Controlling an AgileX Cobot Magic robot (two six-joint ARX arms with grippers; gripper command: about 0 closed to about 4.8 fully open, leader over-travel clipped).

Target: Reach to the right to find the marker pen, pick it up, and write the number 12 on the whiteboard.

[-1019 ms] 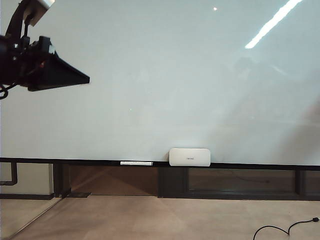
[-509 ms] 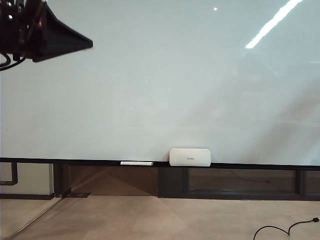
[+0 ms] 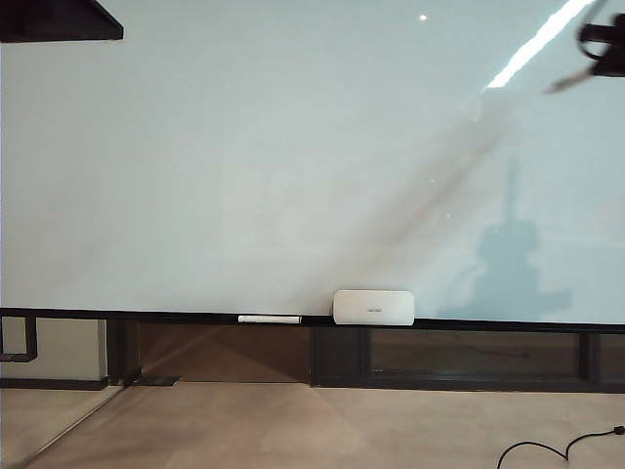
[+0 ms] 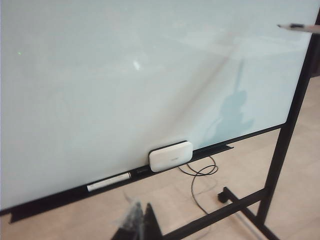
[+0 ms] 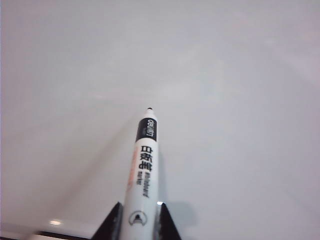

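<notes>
Half done: your right gripper clamps the marker pen before the unmarked whiteboard; left gripper, state unclear, idles.

My left claw matte black, wedge-shaped fingers tapering to a point, my right claw two black triangular finger tips, dark blurred bulk at two o'clock in the exterior view

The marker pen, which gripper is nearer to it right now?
Right. The right gripper has its jaws shut on the marker pen, at the top right of the whiteboard in the exterior view. The left gripper is far off at the top left.
</notes>
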